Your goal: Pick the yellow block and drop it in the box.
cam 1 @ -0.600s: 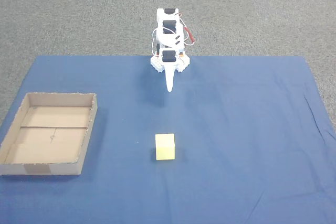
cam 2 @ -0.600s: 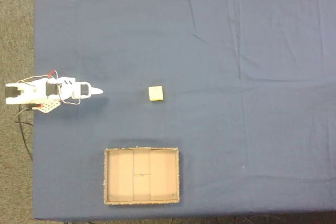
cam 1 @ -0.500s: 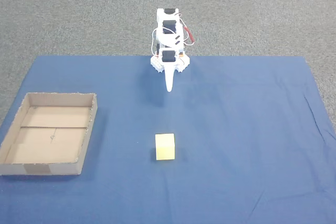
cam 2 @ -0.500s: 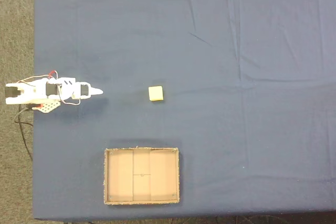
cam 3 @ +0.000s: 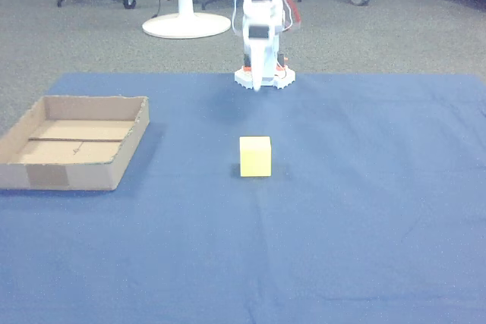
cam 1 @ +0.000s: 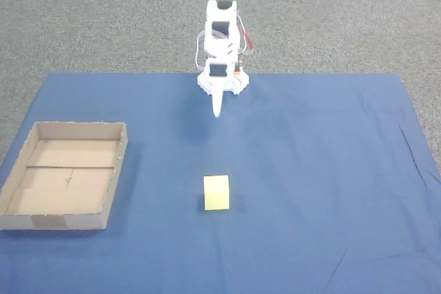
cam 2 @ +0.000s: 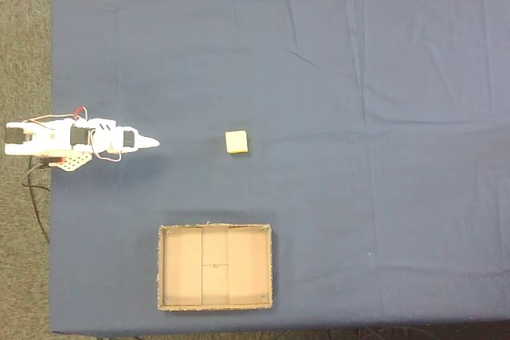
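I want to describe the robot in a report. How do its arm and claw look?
The arm is white plastic with black motor blocks and thin red and white cables at its side. The claw is white and tapers to a narrow point. The base shows some orange.

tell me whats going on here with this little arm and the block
A small white robot arm stands at the far edge of a blue cloth and holds nothing. Its tool is slightly open and hangs above the cloth, well short of the yellow block. The block sits alone mid-cloth, untouched. The cardboard box lies off to the left in this fixed view, with nothing in it.
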Action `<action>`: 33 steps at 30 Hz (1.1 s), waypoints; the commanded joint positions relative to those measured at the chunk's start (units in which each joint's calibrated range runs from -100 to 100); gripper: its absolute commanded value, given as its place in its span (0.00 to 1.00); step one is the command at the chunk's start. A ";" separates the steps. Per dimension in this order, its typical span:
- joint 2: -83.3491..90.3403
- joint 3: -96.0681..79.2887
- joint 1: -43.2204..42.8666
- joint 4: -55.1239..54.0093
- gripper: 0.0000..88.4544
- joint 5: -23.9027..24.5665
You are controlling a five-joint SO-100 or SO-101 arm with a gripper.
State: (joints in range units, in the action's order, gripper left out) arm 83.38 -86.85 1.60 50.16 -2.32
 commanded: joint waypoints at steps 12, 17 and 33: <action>-82.74 83.59 1.90 11.23 0.55 -1.51; -110.10 117.89 0.33 17.76 0.54 -1.37; -132.05 136.90 -1.95 23.88 0.52 -2.49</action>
State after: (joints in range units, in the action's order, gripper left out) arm -48.59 47.05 -0.70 73.75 -4.71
